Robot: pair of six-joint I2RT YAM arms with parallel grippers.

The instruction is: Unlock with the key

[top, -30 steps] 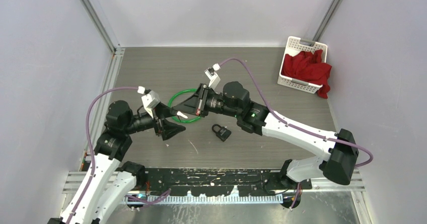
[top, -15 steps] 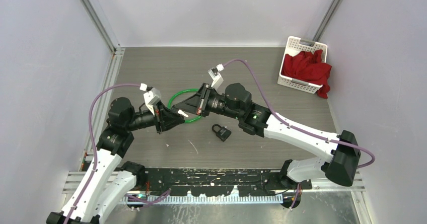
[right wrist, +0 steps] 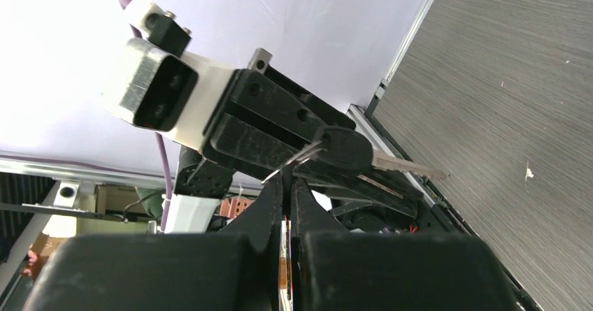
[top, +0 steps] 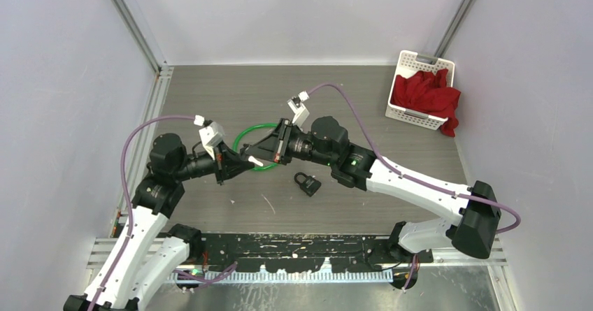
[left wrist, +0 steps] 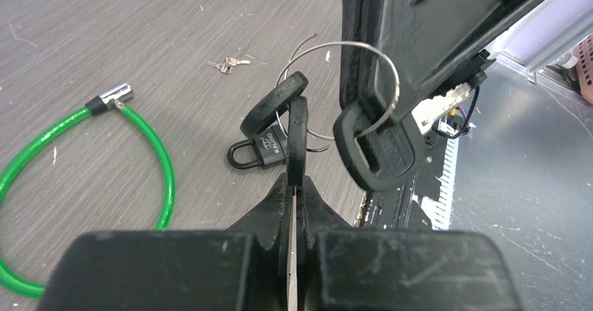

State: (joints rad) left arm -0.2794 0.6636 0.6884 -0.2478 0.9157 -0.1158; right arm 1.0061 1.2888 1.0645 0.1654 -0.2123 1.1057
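I see the key (left wrist: 298, 138) with its matt black plastic head, a shiny metal ring (left wrist: 396, 87), and near the padlock (left wrist: 264, 148), a glossy green cable (left wrist: 166, 175).

A robotics laboratory test cell is shown. A grey table top (top: 210, 94) is enclosed by plain pale walls (top: 70, 115), which are fixed to aluminium profile posts (top: 133, 24). Two white and black robot arms (top: 412, 180) with purple cables (top: 126, 164) are bolted to a scratched black base plate (top: 301, 244). A white basket (top: 419, 60) of red cloth (top: 426, 94) is kept in one corner.
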